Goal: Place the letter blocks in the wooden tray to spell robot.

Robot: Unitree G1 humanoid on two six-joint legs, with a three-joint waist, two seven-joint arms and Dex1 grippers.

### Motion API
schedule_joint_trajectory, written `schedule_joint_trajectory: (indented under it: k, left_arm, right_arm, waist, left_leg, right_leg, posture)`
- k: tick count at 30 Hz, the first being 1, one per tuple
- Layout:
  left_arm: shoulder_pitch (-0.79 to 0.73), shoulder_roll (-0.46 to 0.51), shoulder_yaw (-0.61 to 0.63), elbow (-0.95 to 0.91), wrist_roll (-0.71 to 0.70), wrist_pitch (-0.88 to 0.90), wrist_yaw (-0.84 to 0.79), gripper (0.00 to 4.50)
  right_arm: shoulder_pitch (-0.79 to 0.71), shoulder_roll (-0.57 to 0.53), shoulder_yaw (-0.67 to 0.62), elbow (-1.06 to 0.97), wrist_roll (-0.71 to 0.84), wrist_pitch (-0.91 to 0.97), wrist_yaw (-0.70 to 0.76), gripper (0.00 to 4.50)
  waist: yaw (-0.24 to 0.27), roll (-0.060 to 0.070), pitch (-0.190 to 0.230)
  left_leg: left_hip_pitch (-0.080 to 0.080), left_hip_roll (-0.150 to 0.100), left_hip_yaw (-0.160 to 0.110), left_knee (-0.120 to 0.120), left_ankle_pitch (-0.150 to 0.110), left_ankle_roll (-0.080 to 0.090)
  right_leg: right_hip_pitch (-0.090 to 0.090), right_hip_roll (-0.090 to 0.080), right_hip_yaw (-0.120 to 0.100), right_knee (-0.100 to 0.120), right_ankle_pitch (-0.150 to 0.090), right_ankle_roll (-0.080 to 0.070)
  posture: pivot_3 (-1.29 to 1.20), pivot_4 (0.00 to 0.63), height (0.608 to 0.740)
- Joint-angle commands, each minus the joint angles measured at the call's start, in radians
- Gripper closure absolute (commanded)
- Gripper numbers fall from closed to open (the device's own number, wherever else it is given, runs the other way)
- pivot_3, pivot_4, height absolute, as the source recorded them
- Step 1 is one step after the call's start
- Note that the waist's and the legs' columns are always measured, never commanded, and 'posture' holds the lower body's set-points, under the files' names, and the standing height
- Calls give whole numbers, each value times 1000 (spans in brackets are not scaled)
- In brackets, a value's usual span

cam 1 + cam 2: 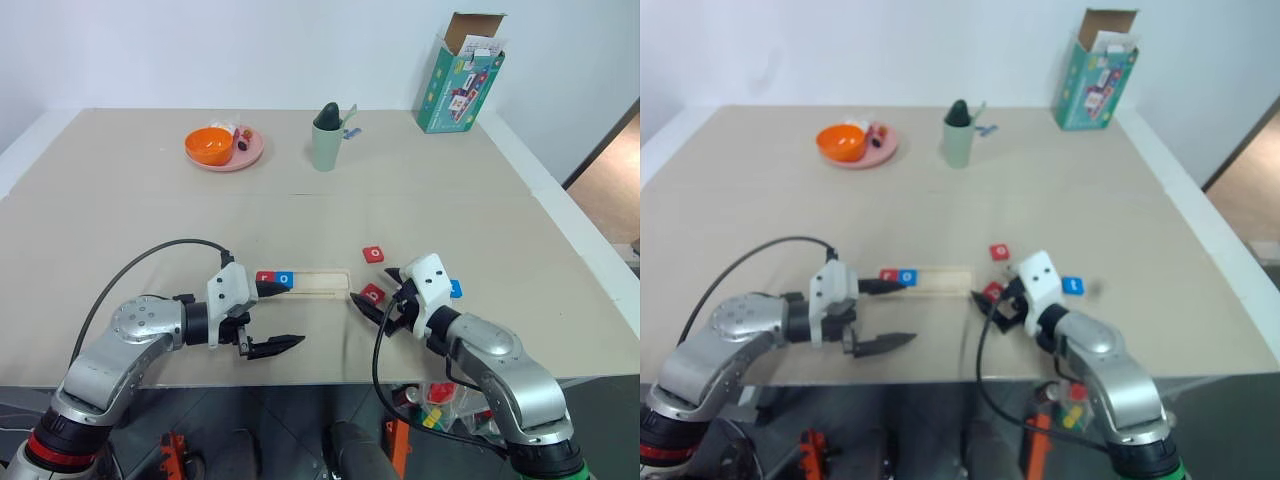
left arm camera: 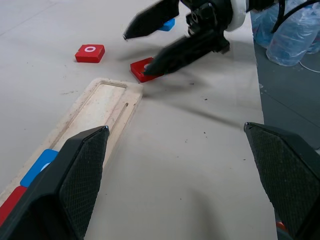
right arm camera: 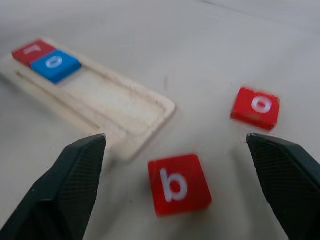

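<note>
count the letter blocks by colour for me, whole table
red letter blocks: 3 (r in the wooden tray at, b, o)
blue letter blocks: 2 (o in the tray, one by the right arm)
total: 5

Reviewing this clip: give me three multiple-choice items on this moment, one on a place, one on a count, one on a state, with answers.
1. Where does the red square letter block marked b lie?
A. in the tray
B. on the table beside the tray's empty end
C. on the pink plate

2. How many blocks sit in the long pale wooden tray?
A. two
B. three
C. five

3. What is the right gripper doing?
A. shut on a block
B. open, empty
C. gripping the tray

Answers: 1 B, it lies on bare tabletop. 2 A, red r and blue o. 3 B, fingers spread around the b.
</note>
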Motion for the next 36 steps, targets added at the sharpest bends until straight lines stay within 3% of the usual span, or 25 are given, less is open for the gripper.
schedule_joint_trajectory:
  k: [1, 8, 9, 17, 27, 36]
  left_arm:
    - [-6, 10, 6, -13, 4, -24, -5, 0]
    - [1, 3, 12, -17, 2, -31, -3, 0]
    - [2, 2, 12, -17, 2, -34, -3, 0]
    - [-3, 2, 8, -13, 5, -43, -6, 0]
    - [14, 17, -20, -3, 36, -67, -27, 0]
    - [6, 13, -23, 1, 40, -63, -29, 0]
  right_arm:
    - [11, -5, -7, 16, -14, -45, 1, 34]
    - [20, 8, -3, 51, -20, -71, 1, 34]
    - [18, 12, -1, 53, -19, -73, 0, 568]
    - [35, 24, 13, 43, -30, -81, -6, 3253]
    - [178, 55, -14, -186, -16, 66, -125, 3287]
    - [77, 167, -39, -220, -61, 293, -328, 3287]
  waist:
    - [0, 0, 0]
    - [0, 0, 0]
    - [0, 0, 0]
    - [0, 0, 0]
    - [0, 0, 0]
    - [1, -1, -1]
  left_leg:
    - [0, 0, 0, 0, 0, 0]
    - [-1, 0, 0, 0, 0, 0]
    - [-1, 0, 0, 0, 0, 0]
    - [-1, 0, 0, 0, 0, 0]
    - [-2, 0, 0, 0, 0, 0]
    - [-2, 0, 0, 1, 0, 0]
  right_leg:
    - [0, 0, 0, 0, 0, 0]
    - [0, 0, 0, -1, 1, 1]
    - [0, 0, 0, -2, 1, 1]
    - [0, 0, 0, -2, 1, 1]
    - [0, 0, 0, -4, 1, 1]
    - [1, 0, 1, -5, 2, 2]
  posture:
    - [0, 150, 740]
    - [0, 150, 740]
    - [0, 150, 740]
    - [0, 150, 740]
    - [0, 150, 740]
    - [0, 150, 740]
